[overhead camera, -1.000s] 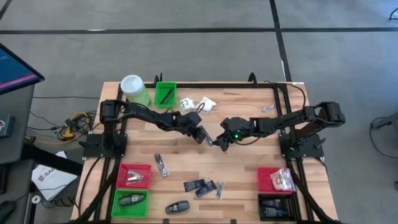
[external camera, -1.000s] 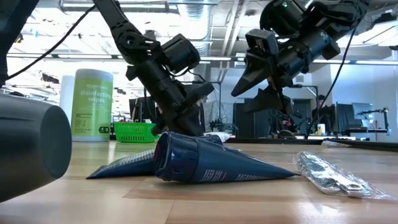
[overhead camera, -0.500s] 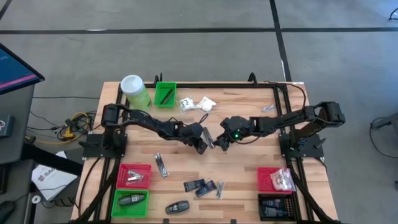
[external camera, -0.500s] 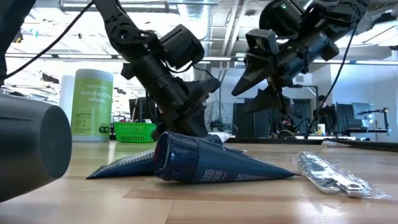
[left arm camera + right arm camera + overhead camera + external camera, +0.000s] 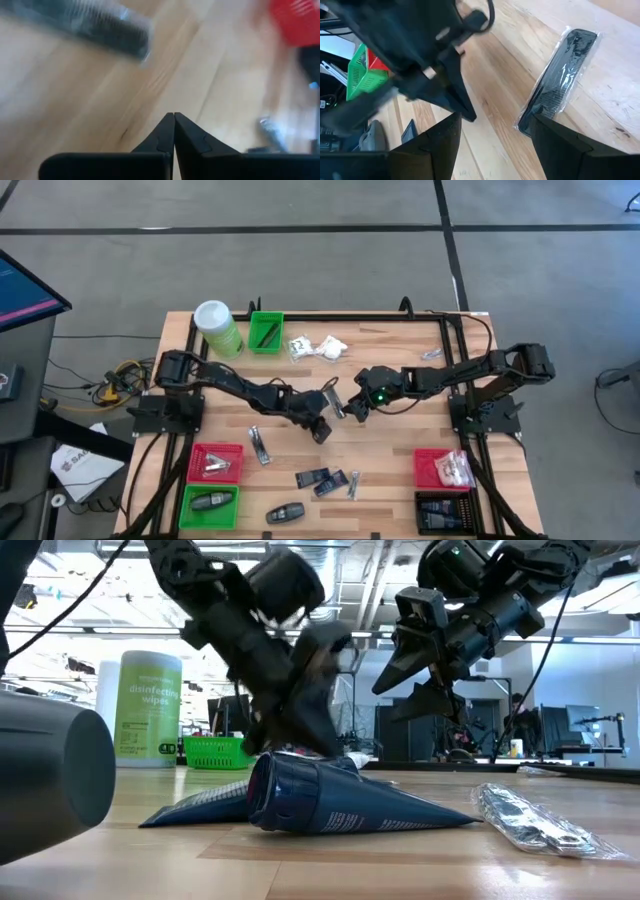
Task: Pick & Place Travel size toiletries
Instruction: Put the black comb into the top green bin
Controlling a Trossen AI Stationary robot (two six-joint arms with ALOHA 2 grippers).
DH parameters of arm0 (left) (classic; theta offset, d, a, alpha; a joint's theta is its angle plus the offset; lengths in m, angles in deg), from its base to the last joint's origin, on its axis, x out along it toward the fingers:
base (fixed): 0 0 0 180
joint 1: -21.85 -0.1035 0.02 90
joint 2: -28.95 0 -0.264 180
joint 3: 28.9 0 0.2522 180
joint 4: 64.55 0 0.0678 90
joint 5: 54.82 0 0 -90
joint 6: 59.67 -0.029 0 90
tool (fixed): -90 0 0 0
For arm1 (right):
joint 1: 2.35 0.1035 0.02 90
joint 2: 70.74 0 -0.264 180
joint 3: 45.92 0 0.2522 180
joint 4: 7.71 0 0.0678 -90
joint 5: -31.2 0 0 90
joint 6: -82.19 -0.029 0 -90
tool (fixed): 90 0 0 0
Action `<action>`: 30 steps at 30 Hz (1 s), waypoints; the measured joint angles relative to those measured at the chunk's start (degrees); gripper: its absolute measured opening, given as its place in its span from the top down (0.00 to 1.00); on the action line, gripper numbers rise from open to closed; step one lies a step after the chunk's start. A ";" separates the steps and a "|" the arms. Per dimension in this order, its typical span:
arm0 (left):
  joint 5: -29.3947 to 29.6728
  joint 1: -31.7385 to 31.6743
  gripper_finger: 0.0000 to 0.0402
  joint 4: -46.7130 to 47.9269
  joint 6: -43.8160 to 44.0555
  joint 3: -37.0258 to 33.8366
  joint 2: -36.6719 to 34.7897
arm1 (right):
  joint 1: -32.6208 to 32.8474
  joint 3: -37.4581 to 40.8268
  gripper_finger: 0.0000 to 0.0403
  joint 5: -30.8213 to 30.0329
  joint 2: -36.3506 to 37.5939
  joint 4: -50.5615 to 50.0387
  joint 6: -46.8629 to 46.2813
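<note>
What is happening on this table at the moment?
Two robot arms are sorting small toiletries into bins. The left tool is shut and holds nothing, low over the middle of the wooden table. The right tool hangs open close beside it, over a wrapped black comb lying on the wood. Dark blue packets and a silvery packet lie loose near the front; a red bin holds sachets.
</note>
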 joint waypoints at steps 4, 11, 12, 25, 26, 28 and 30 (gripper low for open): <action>3.29 -0.34 1.00 -0.24 -2.37 0.03 -3.61 | 0.06 0.00 0.44 0.16 0.00 0.00 -0.01; 1.36 -3.61 1.00 -1.15 -4.93 0.14 -4.25 | 0.70 0.00 0.44 1.37 0.00 -1.83 2.35; 1.31 -4.27 1.00 -1.20 -5.51 0.18 -3.88 | 0.68 0.00 0.44 1.31 -0.11 -1.92 2.35; -2.09 -13.22 1.00 -1.65 -9.30 0.14 0.98 | 0.55 0.00 0.44 -1.66 -0.17 -2.16 1.40; -2.17 -13.53 1.00 -1.60 -9.75 0.14 0.98 | 0.65 0.00 0.44 -1.66 -0.17 -2.16 1.37; -2.39 -13.94 1.00 -1.63 -10.16 0.14 0.84 | 0.98 0.00 0.44 -1.66 -0.17 -2.16 1.24; -2.39 -14.33 1.00 -2.14 -10.18 0.14 0.70 | 1.11 0.00 0.44 -1.66 -0.17 -2.16 1.21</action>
